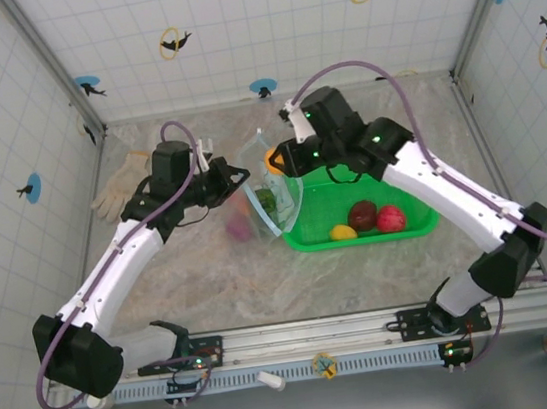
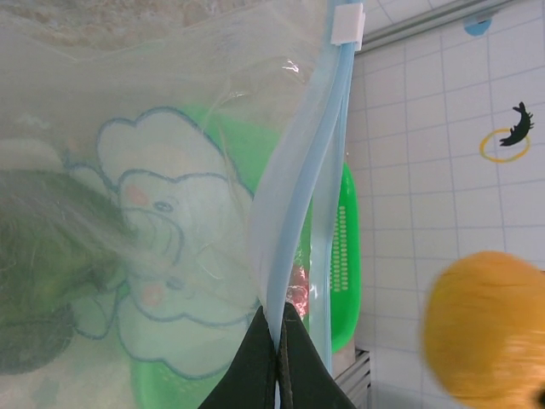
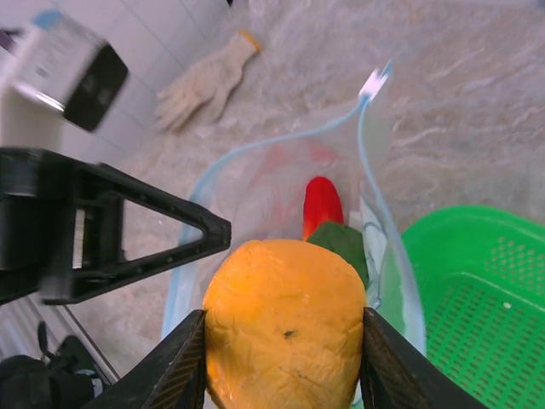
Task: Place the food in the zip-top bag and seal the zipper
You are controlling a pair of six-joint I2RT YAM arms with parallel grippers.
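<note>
- The left end effector [image 2: 278,345] is pinched shut on the zipper [image 2: 294,196], the pale blue strip along the mouth of the bag [image 2: 153,239]. It holds that edge up off the desk [image 1: 213,283].
- The right end effector [image 3: 285,362] grips an orange toy fruit [image 3: 285,315] between its two fingers [image 3: 170,375] and hangs right over the bag's open mouth.
- The bag is clear plastic with a pale cartoon print. It stands between the two arms, and from above it overlaps the left end of the green basket [image 1: 359,241].
- The zipper's two sides are spread apart into a loop, with a small white slider tab [image 2: 347,24] at the end away from the left end effector.
- Down inside the bag, a long red piece [image 3: 322,203] and a dark green piece [image 3: 341,243] lie touching each other.
- A magenta piece [image 1: 238,227] shows at the bag's lower left side. I cannot tell whether it is inside the plastic or just beside it.
- In the basket sit a yellow piece [image 1: 343,233], a dark brown piece [image 1: 362,215] and a round red piece [image 1: 390,218], close together in a row.
- A white work glove [image 1: 120,189] lies flat at the far left of the desk, well apart from the bag.
</note>
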